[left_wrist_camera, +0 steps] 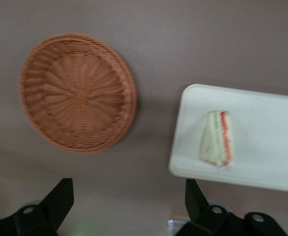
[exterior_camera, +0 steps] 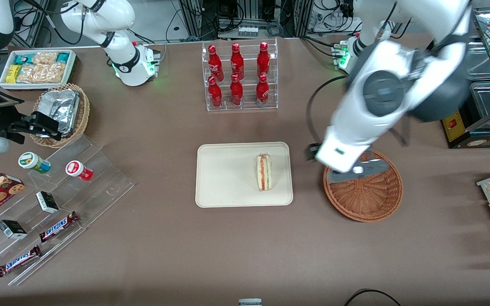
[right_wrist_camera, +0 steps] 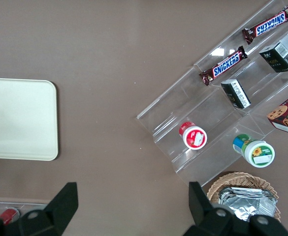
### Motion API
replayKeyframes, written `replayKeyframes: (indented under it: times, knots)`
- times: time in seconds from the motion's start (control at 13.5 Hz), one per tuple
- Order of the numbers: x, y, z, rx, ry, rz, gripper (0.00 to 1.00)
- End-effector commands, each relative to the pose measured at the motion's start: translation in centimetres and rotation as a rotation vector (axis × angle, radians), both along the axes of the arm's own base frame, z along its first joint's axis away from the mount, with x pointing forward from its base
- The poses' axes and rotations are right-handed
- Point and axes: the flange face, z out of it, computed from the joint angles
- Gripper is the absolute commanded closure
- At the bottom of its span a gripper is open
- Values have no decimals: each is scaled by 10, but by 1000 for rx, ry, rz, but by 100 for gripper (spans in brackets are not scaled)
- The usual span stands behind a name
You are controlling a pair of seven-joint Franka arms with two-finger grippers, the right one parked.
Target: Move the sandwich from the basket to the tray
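While claw hangs agape, empty | triangular sandwich on smooth tray | woven basket bare

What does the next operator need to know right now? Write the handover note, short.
Gripper: open, holding nothing, raised above the table over the basket's edge.
Sandwich: lying on the tray, toward the tray's basket-side end, free of the fingers.
Basket: nothing in it, beside the tray toward the working arm's end of the table.
Done: sandwich moved from basket to tray.
Left: nothing for the transfer itself; at most park the arm.
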Motion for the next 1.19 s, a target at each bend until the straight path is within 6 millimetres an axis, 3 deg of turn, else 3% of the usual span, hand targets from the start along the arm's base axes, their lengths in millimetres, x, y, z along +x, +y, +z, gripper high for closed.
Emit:
replayKeyframes:
  times: [0.0,0.45,0.82,1.11]
  knots:
    - [-13,47,29,-7,20,-93,0]
    - [-21,124,74,7,-6,11,0]
    - [-30,163,89,10,9,54,0]
    - [-54,187,97,13,38,-18,0]
